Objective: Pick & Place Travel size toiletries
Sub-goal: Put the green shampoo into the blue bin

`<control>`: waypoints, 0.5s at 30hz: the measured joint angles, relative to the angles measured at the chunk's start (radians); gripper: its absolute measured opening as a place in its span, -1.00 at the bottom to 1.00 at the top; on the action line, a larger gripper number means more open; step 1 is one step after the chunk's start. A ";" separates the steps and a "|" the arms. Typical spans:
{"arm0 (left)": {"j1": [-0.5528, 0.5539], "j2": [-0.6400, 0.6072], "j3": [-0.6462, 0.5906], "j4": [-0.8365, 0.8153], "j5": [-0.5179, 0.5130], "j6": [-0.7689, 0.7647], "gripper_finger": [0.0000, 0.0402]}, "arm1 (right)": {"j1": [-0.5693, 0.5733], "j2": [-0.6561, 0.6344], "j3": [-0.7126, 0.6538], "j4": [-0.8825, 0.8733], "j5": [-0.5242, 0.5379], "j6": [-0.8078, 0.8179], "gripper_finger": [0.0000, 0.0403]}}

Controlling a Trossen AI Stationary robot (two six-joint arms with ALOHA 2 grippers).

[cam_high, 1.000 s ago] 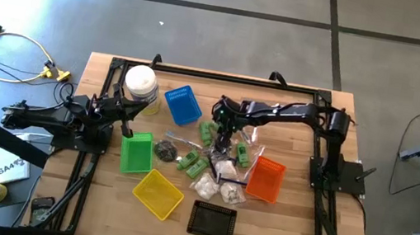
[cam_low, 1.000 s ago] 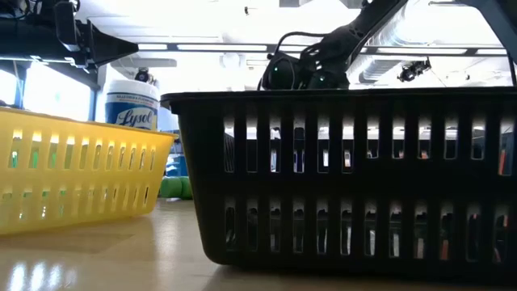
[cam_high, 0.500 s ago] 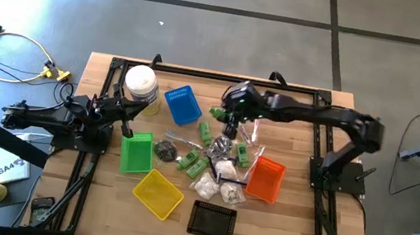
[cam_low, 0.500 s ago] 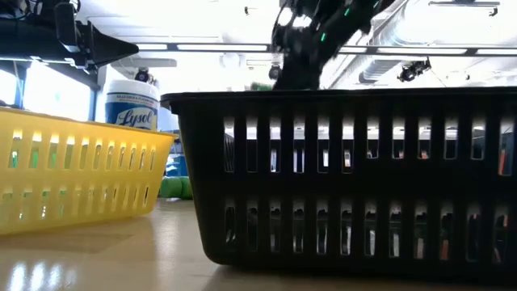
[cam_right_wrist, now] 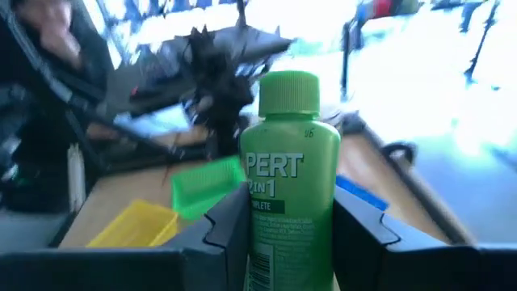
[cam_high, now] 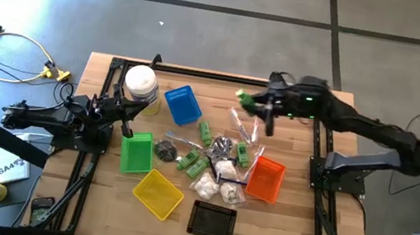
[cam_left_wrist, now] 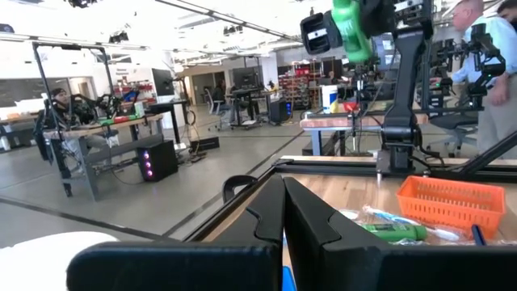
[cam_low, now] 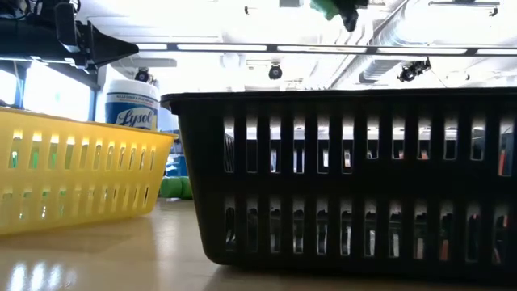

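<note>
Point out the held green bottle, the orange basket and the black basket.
green bottle (cam_right_wrist: 292, 194): right wrist view, label on its body, between the right gripper's fingers.
orange basket (cam_high: 266, 179): high view, inside floor.
black basket (cam_low: 347, 178): low view, near slotted wall.

Bottle (cam_high: 244, 98) aloft in right gripper (cam_high: 252, 101) near table's far edge; toiletries pile (cam_high: 215, 164) probably between baskets.

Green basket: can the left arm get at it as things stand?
Probably yes. The green basket lies right beside the shut left claw, nothing between them; the right claw holds a green bottle far off.
</note>
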State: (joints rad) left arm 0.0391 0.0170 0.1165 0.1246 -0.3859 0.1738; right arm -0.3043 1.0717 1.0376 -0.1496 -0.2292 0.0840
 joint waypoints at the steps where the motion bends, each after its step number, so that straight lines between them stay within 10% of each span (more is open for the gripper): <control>1: 0.000 0.000 0.000 0.000 0.000 0.001 -1.00 | -0.004 -0.040 -0.027 0.014 0.004 0.001 -0.38; 15: 0.000 0.000 0.000 0.000 0.002 0.005 -1.00 | -0.006 -0.473 -0.449 0.256 0.101 0.055 -0.36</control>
State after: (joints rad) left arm 0.0391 0.0173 0.1165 0.1248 -0.3840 0.1787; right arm -0.3102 0.5991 0.5885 0.1060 -0.1284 0.1389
